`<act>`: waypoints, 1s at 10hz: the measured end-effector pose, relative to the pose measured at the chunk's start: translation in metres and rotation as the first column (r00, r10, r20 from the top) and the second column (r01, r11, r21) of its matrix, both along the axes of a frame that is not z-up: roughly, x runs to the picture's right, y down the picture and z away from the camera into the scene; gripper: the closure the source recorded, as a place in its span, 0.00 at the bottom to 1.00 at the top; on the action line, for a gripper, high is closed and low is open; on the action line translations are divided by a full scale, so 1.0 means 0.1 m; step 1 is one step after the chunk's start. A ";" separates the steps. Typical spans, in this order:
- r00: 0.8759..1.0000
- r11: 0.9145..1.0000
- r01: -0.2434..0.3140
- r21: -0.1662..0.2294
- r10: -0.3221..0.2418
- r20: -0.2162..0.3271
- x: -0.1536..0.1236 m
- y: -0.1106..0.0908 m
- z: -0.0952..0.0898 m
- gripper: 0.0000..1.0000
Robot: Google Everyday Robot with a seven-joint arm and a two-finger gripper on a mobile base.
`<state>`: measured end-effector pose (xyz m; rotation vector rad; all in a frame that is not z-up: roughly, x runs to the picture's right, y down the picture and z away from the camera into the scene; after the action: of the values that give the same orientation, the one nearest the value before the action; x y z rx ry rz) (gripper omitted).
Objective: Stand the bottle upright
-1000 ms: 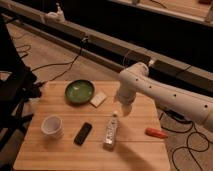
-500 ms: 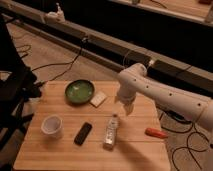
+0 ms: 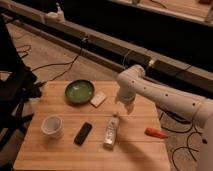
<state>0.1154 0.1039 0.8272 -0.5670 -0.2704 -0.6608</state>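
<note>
The bottle (image 3: 111, 132) lies on its side on the wooden table (image 3: 60, 155), right of the middle, cap toward the far side. It is slim and clear with a pale label. My gripper (image 3: 127, 106) hangs from the white arm (image 3: 160, 95) just above and slightly right of the bottle's cap end, apart from it. A black phone (image 3: 83, 133) lies left of the bottle.
A white paper cup (image 3: 52, 126) stands at the left. A green bowl (image 3: 79, 91) and a pale flat block (image 3: 98, 99) sit at the back. An orange-red marker (image 3: 156, 133) lies near the right edge. Cables lie on the floor around the table.
The gripper has shifted slightly toward the far side. The bottle and other objects have not moved.
</note>
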 end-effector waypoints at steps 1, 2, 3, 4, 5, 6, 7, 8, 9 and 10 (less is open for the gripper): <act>1.000 1.000 0.000 -0.001 0.000 0.000 0.00 0.00 0.00 0.35; 1.000 1.000 -0.001 0.000 0.001 0.000 0.00 0.00 0.00 0.35; 1.000 1.000 -0.001 0.000 0.001 0.001 0.00 0.00 0.00 0.35; 1.000 1.000 -0.002 0.001 0.002 0.007 -0.02 0.00 0.01 0.35; 1.000 1.000 -0.005 0.005 0.005 0.025 -0.06 0.01 0.05 0.35; 0.999 1.000 0.000 0.006 0.000 0.054 -0.14 0.05 0.10 0.35; 0.997 1.000 0.011 0.001 -0.011 0.075 -0.19 0.09 0.13 0.35; 0.994 1.000 0.028 -0.006 -0.027 0.102 -0.25 0.14 0.15 0.35; 0.990 0.998 0.053 -0.015 -0.051 0.133 -0.32 0.21 0.18 0.35; 0.986 0.997 0.070 -0.022 -0.066 0.155 -0.37 0.26 0.20 0.35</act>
<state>0.0783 0.1302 0.8475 -0.5537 -0.4064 -0.7696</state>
